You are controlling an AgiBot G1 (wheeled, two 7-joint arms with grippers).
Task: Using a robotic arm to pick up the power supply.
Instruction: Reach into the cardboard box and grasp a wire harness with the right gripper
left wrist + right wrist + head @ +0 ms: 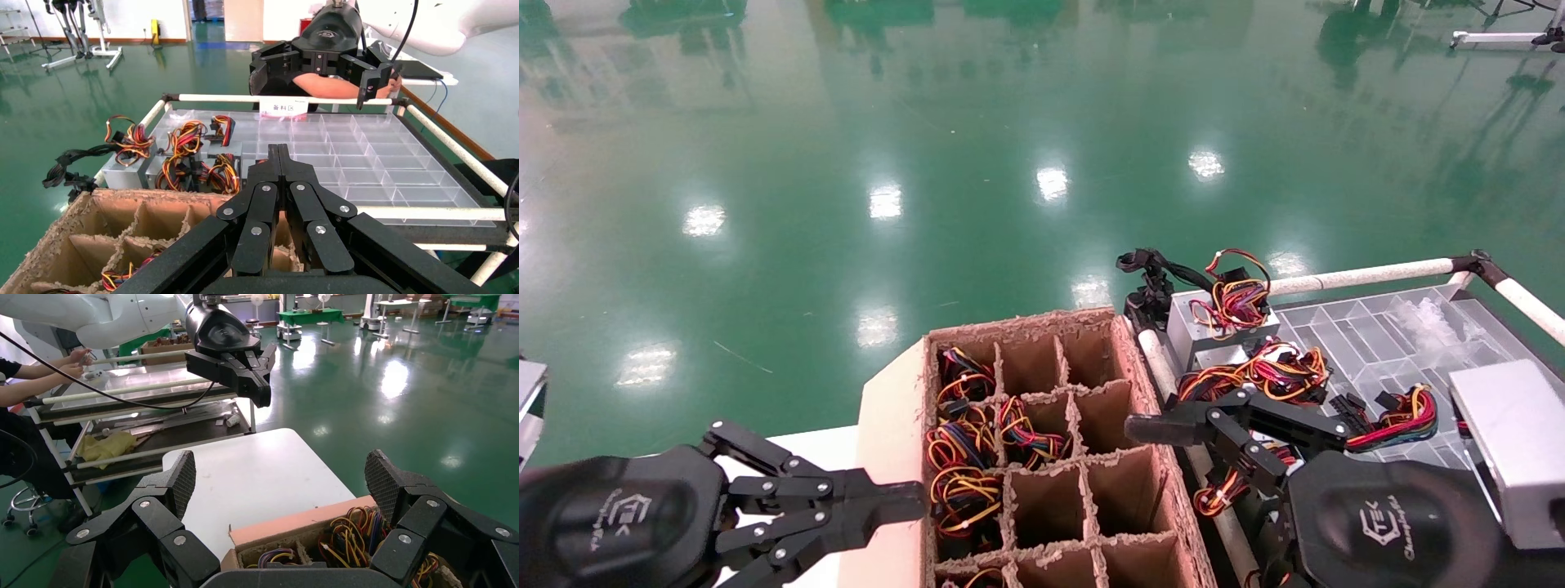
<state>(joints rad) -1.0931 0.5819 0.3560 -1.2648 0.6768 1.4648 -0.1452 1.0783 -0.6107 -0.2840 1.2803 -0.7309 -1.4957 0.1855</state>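
Right pincer point(1164, 426), black two-finger, spread wide, empty, hovering over wire tangle beside brown cardboard divider box point(1091, 490). Small grey metal power supply point(1201, 331) just beyond, on clear tray. Advance, straddle box body, avoid wires. Left pincer point(911, 500) pressed together, parked.

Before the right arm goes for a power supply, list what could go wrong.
1. The right hand is open over the edge between the cardboard divider box and the clear tray, so lowering there may hit cardboard.
2. The power supplies lie under tangled wire bundles; fingers could snag wires and drag neighbouring units.
3. The left hand, shut, sits at the box's other side; the box could be knocked.
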